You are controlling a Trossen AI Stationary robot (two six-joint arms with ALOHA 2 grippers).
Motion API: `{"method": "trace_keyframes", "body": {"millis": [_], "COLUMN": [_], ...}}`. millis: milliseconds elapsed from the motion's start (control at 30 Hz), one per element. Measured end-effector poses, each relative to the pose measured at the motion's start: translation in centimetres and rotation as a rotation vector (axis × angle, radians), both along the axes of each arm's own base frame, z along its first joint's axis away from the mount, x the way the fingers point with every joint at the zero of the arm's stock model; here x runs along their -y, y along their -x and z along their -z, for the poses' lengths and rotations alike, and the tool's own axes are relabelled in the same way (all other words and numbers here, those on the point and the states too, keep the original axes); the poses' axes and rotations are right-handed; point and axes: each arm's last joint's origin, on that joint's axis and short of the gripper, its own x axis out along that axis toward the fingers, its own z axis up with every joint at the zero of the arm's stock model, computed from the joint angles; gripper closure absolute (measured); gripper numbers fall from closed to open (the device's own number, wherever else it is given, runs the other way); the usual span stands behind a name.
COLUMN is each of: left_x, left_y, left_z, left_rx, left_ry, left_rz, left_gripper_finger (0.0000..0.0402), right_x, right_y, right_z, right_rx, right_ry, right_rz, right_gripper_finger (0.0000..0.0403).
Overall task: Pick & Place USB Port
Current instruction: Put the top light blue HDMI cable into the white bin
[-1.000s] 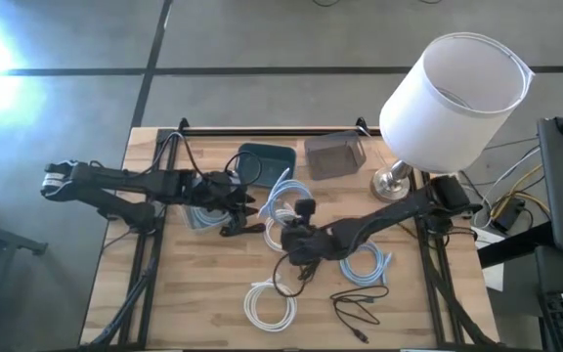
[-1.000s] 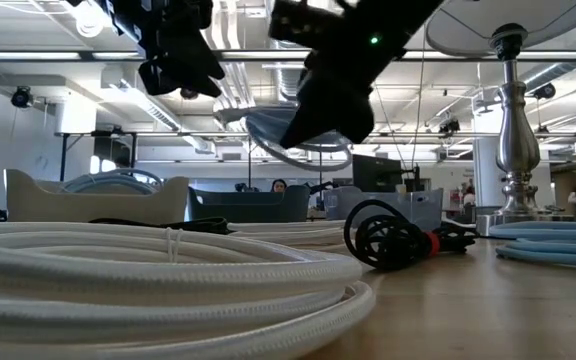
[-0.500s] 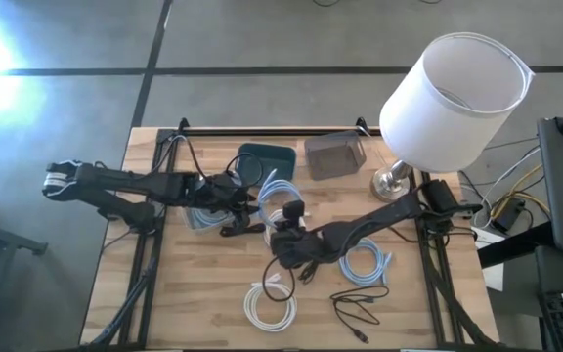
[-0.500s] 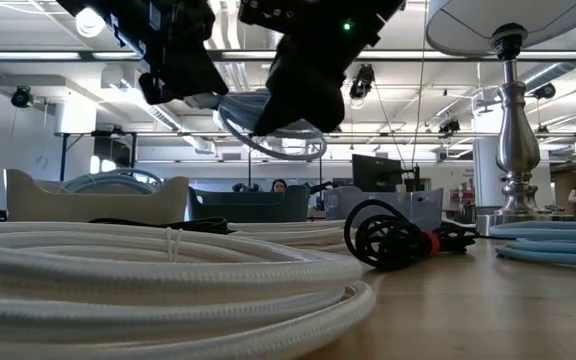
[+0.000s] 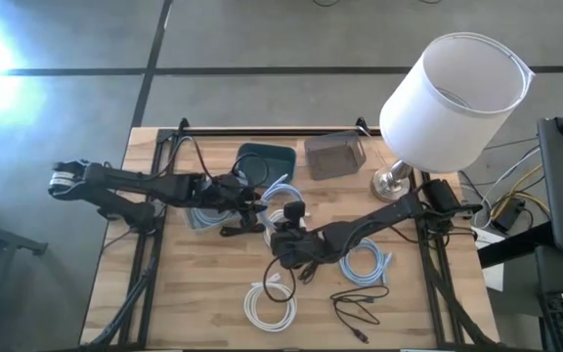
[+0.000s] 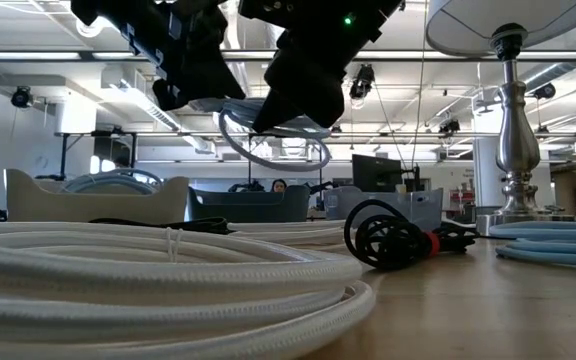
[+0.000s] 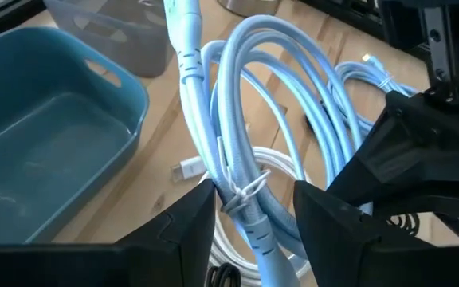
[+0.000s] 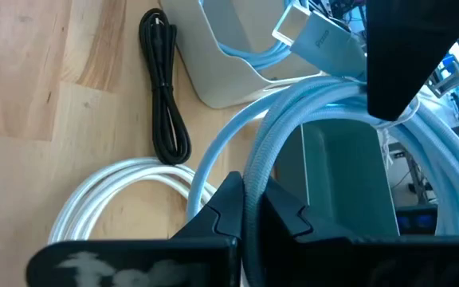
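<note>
Blue cable [image 5: 276, 197]: a tied coil, held up off the surface [image 5: 203, 284] near its middle, between the two grippers; in the low view it hangs in the air [image 6: 273, 145].
Right gripper [image 5: 283, 235]: fingers closed on the blue cable, pinching one strand of the coil.
Left gripper [image 5: 254, 209]: fingers apart, one on each side of the coil's tied section; the left wrist view does not show them pressing on it.
Teal bin [image 5: 265, 163]: toward the surface's far edge, just beyond the coil.
Grey bin [image 5: 334, 155]: beside the teal bin.
White cable [image 5: 271, 305]: coiled on the surface, near edge.
Black cable [image 5: 358, 305]: beside the white cable.
Lamp [image 5: 453, 93]: at the far right corner.
</note>
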Motion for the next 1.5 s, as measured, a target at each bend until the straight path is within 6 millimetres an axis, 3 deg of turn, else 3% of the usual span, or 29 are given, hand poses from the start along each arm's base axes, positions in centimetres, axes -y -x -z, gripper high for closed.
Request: {"method": "trace_keyframes", "body": {"millis": [200,367,500,767,900,1200,1500], "left_x": [-0.1,-0.2,-0.2,-0.2,-0.2,-0.2,-0.3], "left_y": [-0.2,-0.2,-0.2,-0.2,-0.1,1.5,2.6], "left_z": [0.2,0.2,0.3,0.3,0.0,-3.1,-4.4], "left_rx": [-0.013,-0.019,-0.022,-0.029,-0.033,0.019,0.044], "left_ry": [-0.037,-0.063,-0.076,-0.091,-0.115,-0.130,-0.154], "left_rz": [0.012,0.029,0.036,0.052,0.053,0.068,0.054], "left_gripper_finger": [0.0272,0.0337,0.0366,0.0365,0.0365,0.0364,0.0363], "right_x": [0.0,-0.1,-0.1,-0.7,-1.3,-1.0,-1.4], "right_y": [0.0,-0.2,-0.2,0.2,0.8,3.2,2.9], "right_z": [0.0,-0.1,0.0,-0.3,-1.4,-4.7,-4.9], "right_rx": [0.003,0.025,0.021,0.026,0.045,0.118,0.128], "right_ry": [-0.003,-0.022,-0.018,-0.014,-0.018,-0.163,-0.247], "right_rz": [-0.001,0.002,0.001,-0.004,-0.018,0.090,0.031], "right_gripper_finger": [0.0386,0.0357,0.0331,0.0291,0.0281,0.0273,0.0270]}}
